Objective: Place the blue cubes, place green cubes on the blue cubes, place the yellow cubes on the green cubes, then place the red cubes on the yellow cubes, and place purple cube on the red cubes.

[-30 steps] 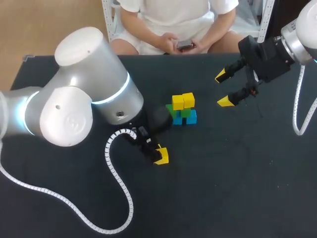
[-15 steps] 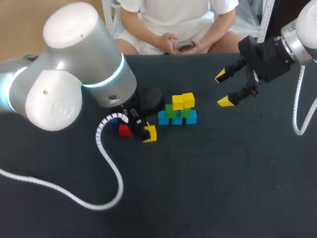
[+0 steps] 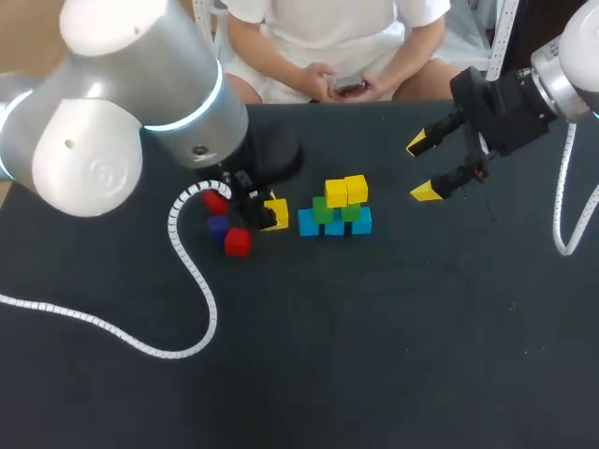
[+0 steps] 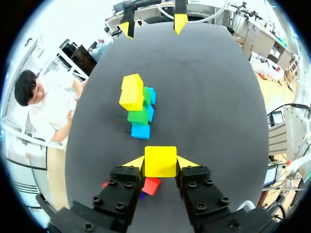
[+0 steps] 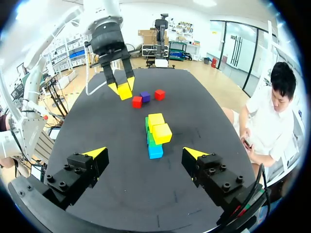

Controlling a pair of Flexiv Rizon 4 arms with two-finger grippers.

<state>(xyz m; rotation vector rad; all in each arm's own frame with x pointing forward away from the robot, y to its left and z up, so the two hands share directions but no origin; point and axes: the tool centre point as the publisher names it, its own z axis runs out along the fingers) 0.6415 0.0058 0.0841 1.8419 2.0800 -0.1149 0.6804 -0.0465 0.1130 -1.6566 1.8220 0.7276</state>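
Left end effector (image 4: 161, 163) swung yellow cube (image 4: 160, 160) (held level) toward stack (image 3: 335, 210).

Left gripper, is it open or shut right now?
The left gripper is shut on a yellow cube: both fingers press its opposite sides in the left wrist view.

Your counter (image 3: 421, 355) has a dark, matt top with no shine; whether it is cloth or rubber cannot be told. Your left arm (image 3: 122, 122) wears a smooth, glossy silver-white shell, and its cable (image 3: 192, 281) runs in ribbed white plastic hose. The left tool (image 4: 160, 162) and right tool (image 3: 422, 168) have matt black bodies studded with dark bolts and smooth yellow tips. The yellow cube (image 5: 125, 91) clamped in your left tool and the stacked cubes (image 3: 337, 213) look smooth and matt.
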